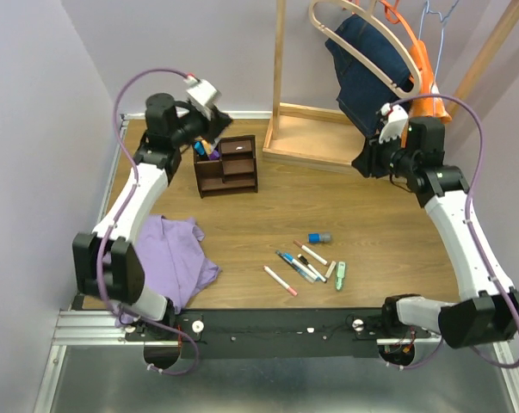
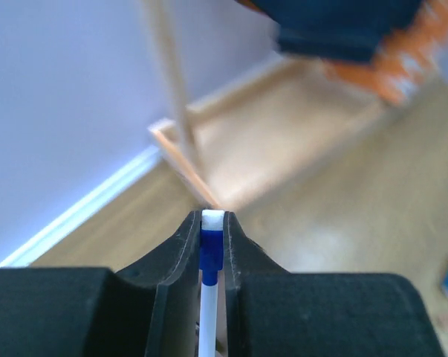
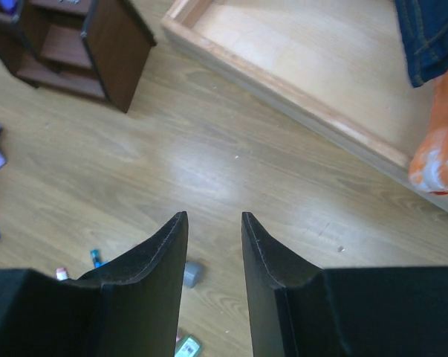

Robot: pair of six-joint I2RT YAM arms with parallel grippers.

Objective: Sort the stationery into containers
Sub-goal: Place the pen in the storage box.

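My left gripper [image 2: 212, 219] is shut on a white pen with a blue band [image 2: 211, 256], gripped near its top end. In the top view this gripper [image 1: 214, 123] hovers just above the left rear compartment of the dark brown organiser [image 1: 233, 168], where a few pens [image 1: 206, 150] stand. Several loose pens and markers [image 1: 302, 262] lie on the table in front, with a blue-grey cylinder [image 1: 319, 237] and a pale green piece [image 1: 340, 275]. My right gripper [image 3: 214, 217] is open and empty, high above the table; the cylinder [image 3: 193, 274] shows below it.
A purple cloth [image 1: 173, 254] lies at the front left. The light wooden clothes-rack base [image 1: 315, 133] stands at the back, with jeans [image 1: 367, 64] and hangers above it. The organiser also shows in the right wrist view [image 3: 112, 52].
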